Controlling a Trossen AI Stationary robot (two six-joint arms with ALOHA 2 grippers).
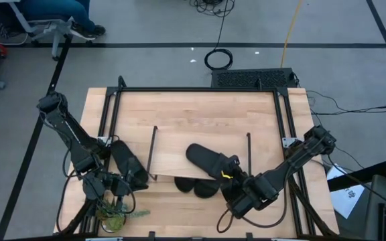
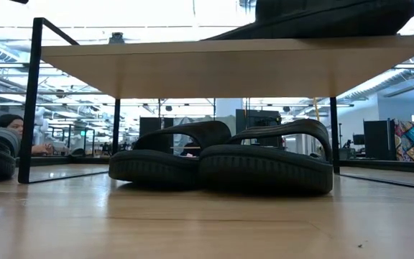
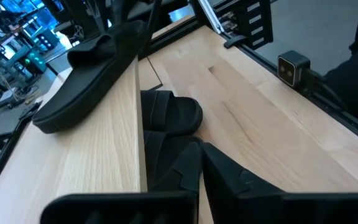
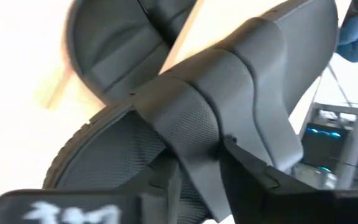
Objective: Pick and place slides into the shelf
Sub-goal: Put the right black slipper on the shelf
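The shelf [image 1: 179,140] stands mid-table with its light plank top [image 2: 228,68] on thin black legs. One black slide [image 1: 203,159] lies on the plank and also shows in the left wrist view [image 3: 92,68]. My right gripper [image 1: 232,175] is shut on this slide at its near end. Two slides [image 2: 167,155] [image 2: 264,162] rest sole-down on the table under the plank, side by side. A fourth slide [image 1: 127,164] [image 3: 169,112] lies on the table left of the shelf. My left gripper [image 1: 116,182] is at this slide's near end, black against black. My right gripper [image 4: 204,186] holds the top slide by its wide ribbed strap [image 4: 197,118], which runs down between the two fingers. It comes slanting from the table's near right side. The slide's sole lies on the plank [image 2: 329,18].
Black frame rails [image 1: 106,127] [image 1: 287,127] run along the table's left and right sides. A small camera box [image 3: 293,67] sits at the table edge. Bare wood lies on the far half of the table [image 1: 200,107]. A person sits in the room beyond [image 2: 9,124].
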